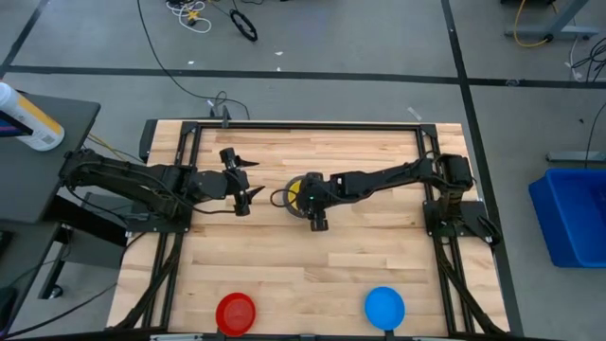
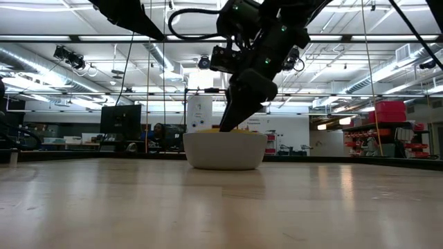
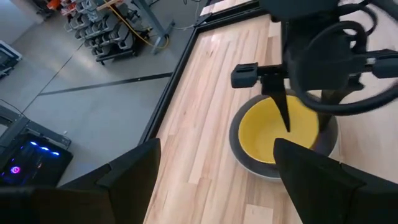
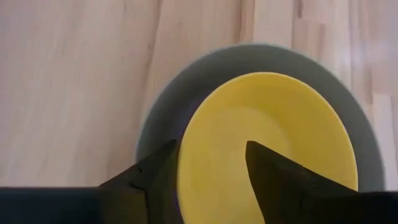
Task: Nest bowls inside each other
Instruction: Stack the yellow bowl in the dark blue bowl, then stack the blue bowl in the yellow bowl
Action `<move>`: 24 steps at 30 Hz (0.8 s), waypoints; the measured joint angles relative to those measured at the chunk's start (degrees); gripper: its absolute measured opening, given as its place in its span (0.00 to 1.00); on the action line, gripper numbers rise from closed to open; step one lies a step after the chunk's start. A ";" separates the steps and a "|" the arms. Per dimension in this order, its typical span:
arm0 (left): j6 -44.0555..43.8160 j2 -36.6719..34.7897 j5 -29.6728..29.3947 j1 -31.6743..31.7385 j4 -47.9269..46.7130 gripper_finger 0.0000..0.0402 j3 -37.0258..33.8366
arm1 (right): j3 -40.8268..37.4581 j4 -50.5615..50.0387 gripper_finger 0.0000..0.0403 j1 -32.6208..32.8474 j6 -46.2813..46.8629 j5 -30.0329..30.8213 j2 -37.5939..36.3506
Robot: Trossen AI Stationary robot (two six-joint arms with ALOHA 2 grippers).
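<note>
Now the right pincer (image 4: 208, 165) hangs spread over the yellow bowl (image 4: 267, 143) nested in the grey bowl (image 4: 168, 99) mid-surface, gripping nothing. Best lift straight up, so no finger catches the rim. The left pincer (image 1: 244, 180) waits beside, released.

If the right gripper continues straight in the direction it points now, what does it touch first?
Most likely the yellow bowl: the right gripper points down into it, fingers open over its near rim. That bowl sits inside the grey bowl.
</note>
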 joint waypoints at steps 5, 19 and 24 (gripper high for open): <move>-0.01 0.00 0.01 0.00 -0.02 0.79 0.00 | -0.02 0.10 0.48 0.03 1.32 2.88 0.00; -2.05 0.02 2.88 0.00 -0.36 0.79 0.04 | -0.24 0.98 0.50 6.11 3.54 7.71 -1.29; -9.04 0.02 13.60 -0.34 -0.03 0.79 -3.78 | -0.24 -0.01 0.50 14.22 6.88 13.16 -5.00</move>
